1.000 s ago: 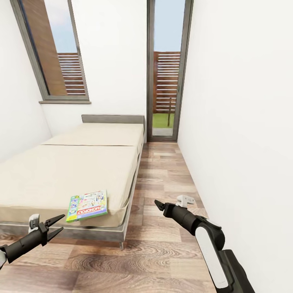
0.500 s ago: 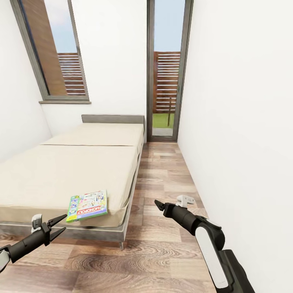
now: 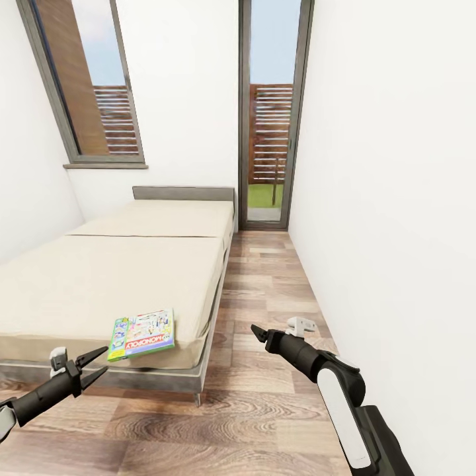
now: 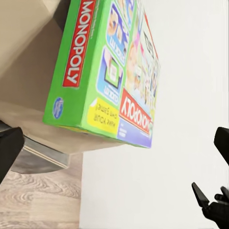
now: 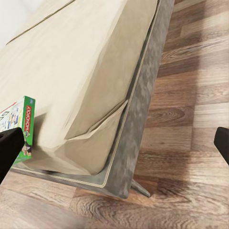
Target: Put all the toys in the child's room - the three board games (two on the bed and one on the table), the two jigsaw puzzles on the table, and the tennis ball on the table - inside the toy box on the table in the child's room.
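The green-and-white Monopoly board game (image 3: pixel 141 334) lies flat on the beige mattress of the bed (image 3: pixel 112 277), at the foot-end corner nearest the robot, one short edge just reaching the mattress edge; in the left wrist view the same box (image 4: pixel 102 71) is seen close up, its green side with the red Monopoly lettering overhanging the mattress edge a little. The left gripper (image 3: pixel 92 367) hangs just below and in front of that corner, level with the dark grey bed frame, its two dark fingers spread apart and pointing toward the box without touching it. The right gripper (image 3: pixel 256 332) is held over the wood-plank floor (image 3: pixel 264 291) in the aisle between the bed's side edge and the white wall (image 3: pixel 390 198), well apart from the game; its fingers appear in the right wrist view as dark tips at both picture edges, spread wide with nothing between them. Beyond the grey headboard (image 3: pixel 183 193) stand two tall dark-framed windows (image 3: pixel 269 112), with a wooden slatted fence outside
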{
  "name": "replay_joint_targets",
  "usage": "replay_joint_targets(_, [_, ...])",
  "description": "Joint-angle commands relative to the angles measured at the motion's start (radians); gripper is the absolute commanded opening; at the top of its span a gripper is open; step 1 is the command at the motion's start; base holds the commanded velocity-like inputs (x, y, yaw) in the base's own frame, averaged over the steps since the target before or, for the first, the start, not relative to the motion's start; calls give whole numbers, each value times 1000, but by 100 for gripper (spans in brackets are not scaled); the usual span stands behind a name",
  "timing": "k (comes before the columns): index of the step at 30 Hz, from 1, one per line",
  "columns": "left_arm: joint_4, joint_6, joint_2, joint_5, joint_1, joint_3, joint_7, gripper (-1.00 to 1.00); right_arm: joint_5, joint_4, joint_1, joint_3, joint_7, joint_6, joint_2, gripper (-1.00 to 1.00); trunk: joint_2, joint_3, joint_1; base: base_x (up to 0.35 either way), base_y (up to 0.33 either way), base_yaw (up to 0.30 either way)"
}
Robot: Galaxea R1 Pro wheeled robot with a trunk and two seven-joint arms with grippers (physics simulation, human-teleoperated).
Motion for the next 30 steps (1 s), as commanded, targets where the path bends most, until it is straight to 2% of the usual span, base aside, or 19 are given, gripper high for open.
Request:
replay_joint_targets(1, [0,9,0,6,0,-3,-12,100,-2,-1,-1,-1,-1,5,0,100,0,-1,0,55,0,0])
replay_joint_targets(9, [0,9,0,4,0,-3,-31,100,-2,-1,-1,-1,-1,5,0,100,0,-1,0,50,0,0])
replay_joint_targets(30, [0,9,3,4,0,-4,-32,100,-2,-1,-1,-1,-1,5,0,100,0,-1,0,42,22,0])
